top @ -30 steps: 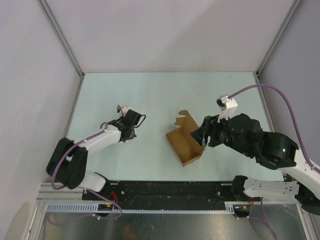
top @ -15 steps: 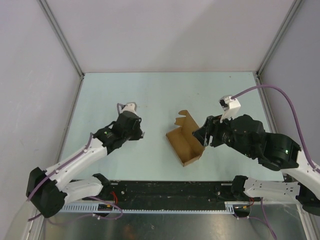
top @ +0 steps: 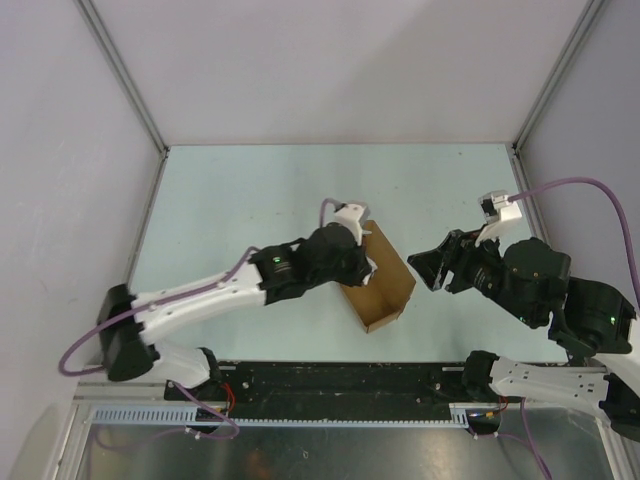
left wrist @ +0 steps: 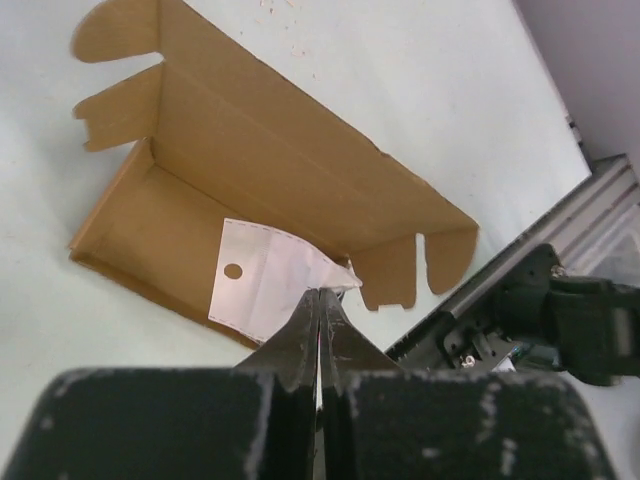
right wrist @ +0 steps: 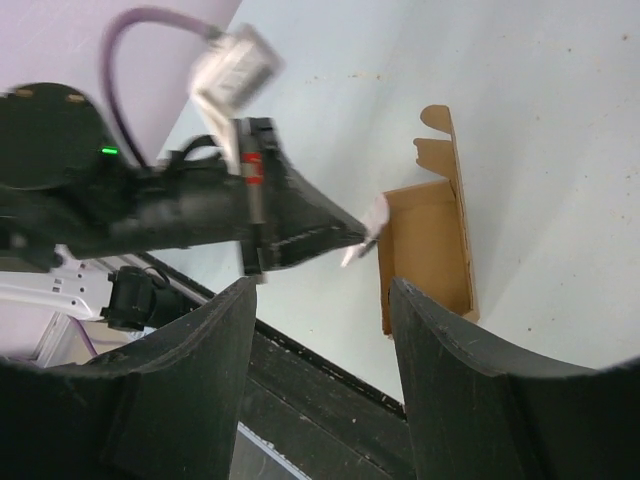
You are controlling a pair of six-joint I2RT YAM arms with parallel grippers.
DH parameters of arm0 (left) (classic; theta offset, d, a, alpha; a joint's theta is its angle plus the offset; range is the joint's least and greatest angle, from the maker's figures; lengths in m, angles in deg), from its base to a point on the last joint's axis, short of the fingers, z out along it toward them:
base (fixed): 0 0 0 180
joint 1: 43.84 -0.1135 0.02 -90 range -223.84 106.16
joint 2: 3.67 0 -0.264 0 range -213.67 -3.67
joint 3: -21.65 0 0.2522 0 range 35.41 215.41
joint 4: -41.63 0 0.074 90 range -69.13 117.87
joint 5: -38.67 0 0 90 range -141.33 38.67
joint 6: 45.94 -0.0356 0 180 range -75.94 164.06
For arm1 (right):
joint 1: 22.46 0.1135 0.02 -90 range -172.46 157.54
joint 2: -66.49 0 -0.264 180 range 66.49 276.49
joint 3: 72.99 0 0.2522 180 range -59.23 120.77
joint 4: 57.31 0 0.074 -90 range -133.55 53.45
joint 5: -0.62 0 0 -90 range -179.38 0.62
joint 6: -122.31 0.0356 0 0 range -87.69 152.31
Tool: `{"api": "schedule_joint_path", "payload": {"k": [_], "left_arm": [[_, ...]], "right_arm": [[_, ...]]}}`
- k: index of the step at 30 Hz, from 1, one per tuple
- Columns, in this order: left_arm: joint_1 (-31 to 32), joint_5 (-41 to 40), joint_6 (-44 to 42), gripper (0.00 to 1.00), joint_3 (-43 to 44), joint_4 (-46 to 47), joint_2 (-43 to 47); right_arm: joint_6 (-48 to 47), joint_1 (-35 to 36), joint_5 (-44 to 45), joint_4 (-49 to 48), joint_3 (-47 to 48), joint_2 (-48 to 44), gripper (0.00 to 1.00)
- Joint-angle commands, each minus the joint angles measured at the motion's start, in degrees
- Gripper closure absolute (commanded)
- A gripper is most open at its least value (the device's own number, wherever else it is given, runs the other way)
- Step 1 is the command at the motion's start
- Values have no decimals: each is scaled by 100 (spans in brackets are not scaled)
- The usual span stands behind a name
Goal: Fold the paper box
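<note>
The box (top: 385, 300) lay open on the table (top: 250, 200), a little toward 5 o'clock from its centre. It was a shallow brown tray with its long side running roughly from 11 to 5 o'clock. One long wall stood taller on the 2 o'clock side, with rounded tabs at both ends.

The left gripper (top: 364, 266) reached in from 9 o'clock and hung over the box's 10 o'clock rim. Its jaws were clenched together, pinching the corner of a white slip (left wrist: 258, 281). The slip had a punched hole and hung over the tray floor. In the left wrist view the box (left wrist: 250, 170) filled the upper part, beyond the gripper (left wrist: 320, 293).

The right gripper (top: 431, 268) hovered at 3 o'clock from the box, near it but apart. Its jaws were partly open and grasped nothing. In the right wrist view the box (right wrist: 430, 240) and the left gripper (right wrist: 356, 238) with its slip (right wrist: 368, 218) showed between the spread fingers (right wrist: 235, 330).
</note>
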Motion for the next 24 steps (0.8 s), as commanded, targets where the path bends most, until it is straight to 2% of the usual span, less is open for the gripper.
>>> {"api": "schedule_joint_path", "payload": {"k": [1,6,8,12,13,15,16,17,20,24], "left_arm": [[72,-156,27,100,336,335,-869],[63,-402,45,95,327,599,-1318],[63,-499,9,89,353,670,-1485],[-24,-508,114,66,336,670,-1556],[-33,-517,141,48,258,670,-1512],[-95,-631,228,38,143,670,-1328],[-95,-683,238,27,12,670,-1240],[-130,-736,238,23,-50,661,-996],[-130,-920,220,16,-384,661,-459],[-130,-1578,-42,14,-832,670,891]], "right_arm": [[62,-27,102,57,40,9,40],[97,-18,154,145,40,35,39],[71,-27,181,163,40,44,39],[62,-27,268,233,40,88,39],[71,-27,286,251,40,96,39],[71,-36,374,303,40,123,38],[62,-27,401,312,40,123,38],[27,-27,410,321,31,123,38],[1,-45,611,304,40,158,26],[-192,-106,787,163,-21,281,23]]}}
